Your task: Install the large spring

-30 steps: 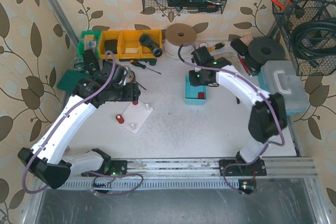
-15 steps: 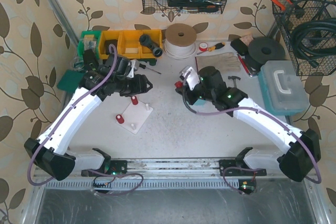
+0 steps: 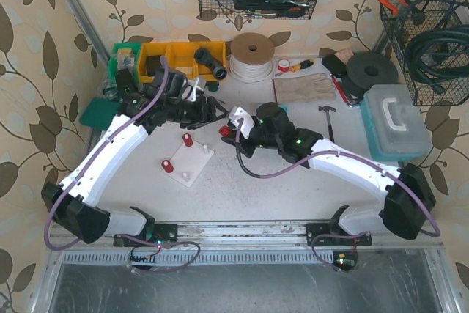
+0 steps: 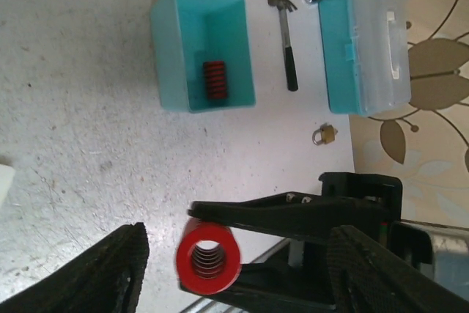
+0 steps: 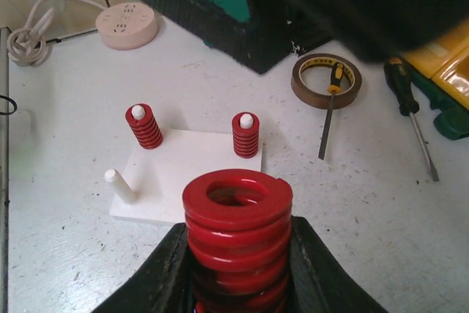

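Observation:
My right gripper [image 5: 237, 258] is shut on the large red spring [image 5: 237, 229], held upright above the table just right of the white peg plate [image 5: 192, 175]. The plate carries two small red springs [image 5: 143, 126] [image 5: 245, 135] on pegs and two bare pegs [image 5: 119, 185]. In the top view the spring [image 3: 224, 131] sits at my right gripper [image 3: 230, 133], right of the plate [image 3: 199, 157]. My left gripper [image 3: 212, 111] hovers close behind it, open. In the left wrist view its jaws [image 4: 238, 238] frame the spring [image 4: 207, 260].
A teal box [image 4: 167, 42] holds another red spring [image 4: 215, 80], with a hammer [image 4: 287, 49], a padlock [image 4: 325, 135] and a teal case [image 4: 366, 49] beside it. A tape roll [image 5: 326, 80] and screwdrivers [image 5: 414, 119] lie right of the plate. Yellow bins [image 3: 176, 60] stand behind.
My right arm has swung left from the teal box to beside the plate with the large spring in its grip. My left gripper has moved right, toward it.

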### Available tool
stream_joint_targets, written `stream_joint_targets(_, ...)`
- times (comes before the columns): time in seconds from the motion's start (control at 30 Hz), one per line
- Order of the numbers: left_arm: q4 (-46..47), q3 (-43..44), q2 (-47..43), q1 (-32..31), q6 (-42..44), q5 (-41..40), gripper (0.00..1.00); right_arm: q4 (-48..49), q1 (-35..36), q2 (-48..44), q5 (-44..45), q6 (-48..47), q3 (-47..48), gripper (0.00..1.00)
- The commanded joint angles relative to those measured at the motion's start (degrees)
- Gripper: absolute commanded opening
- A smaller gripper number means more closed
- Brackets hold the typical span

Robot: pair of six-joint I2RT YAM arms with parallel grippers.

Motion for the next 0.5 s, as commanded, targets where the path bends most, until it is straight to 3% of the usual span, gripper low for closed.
stream_joint_targets(0.0,-0.3,0.9,1.9,0.6,0.1,6.0,0.68,4.0,0.5,2.8,0.3,0.0,4.2,0.00)
stream_joint_targets(0.47,-6.0,1.0,3.2,0.7,1.3,3.7,0.49,7.5,0.6,4.8,2.0,1.1,5.1,0.00)
